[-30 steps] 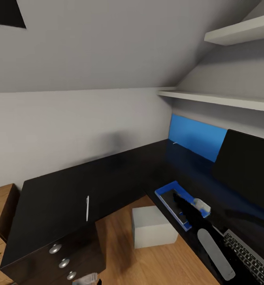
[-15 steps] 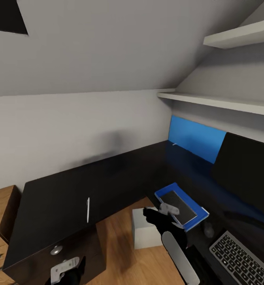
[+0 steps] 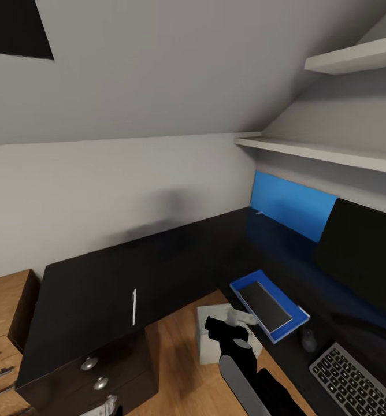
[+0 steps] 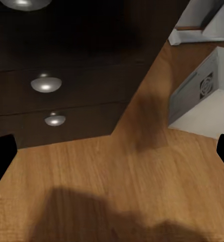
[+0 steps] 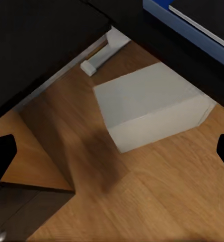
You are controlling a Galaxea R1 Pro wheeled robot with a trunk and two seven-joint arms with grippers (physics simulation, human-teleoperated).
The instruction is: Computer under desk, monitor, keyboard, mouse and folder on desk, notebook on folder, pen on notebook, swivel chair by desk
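Landmark: the dark desk (image 3: pixel 175 260), an L-shaped top running along two walls.
Folder (image 3: pixel 269 303): blue, flat on the desk near its front edge, just beside the keyboard's far end.
Notebook (image 3: pixel 267 302): dark, stacked on the folder.
Pen (image 3: pixel 134 305): white, lying alone on the desk's other wing, well apart from the stack.
Keyboard (image 3: pixel 355 380): on the desk before the monitor (image 3: pixel 363 260).
Mouse (image 3: pixel 309 341): a small dark shape on the desk between folder and keyboard, as far as I can tell.
Computer (image 3: pixel 222 338): pale box on the floor (image 4: pixel 117 176) in the desk's inner corner, partly beneath the top.
My right gripper (image 3: pixel 232 330): off the desk's front edge, above the computer; fingertips wide apart at the wrist view's margins, nothing between them.
My left gripper (image 4: pixel 112 151): low beside the desk's drawers (image 4: pixel 46 83); fingers likewise spread and empty.
Step in hand: I judge the pen to be the remaining stacking item.
Next move: reach to the pen, close on its thin barrel, carry it to the notebook.
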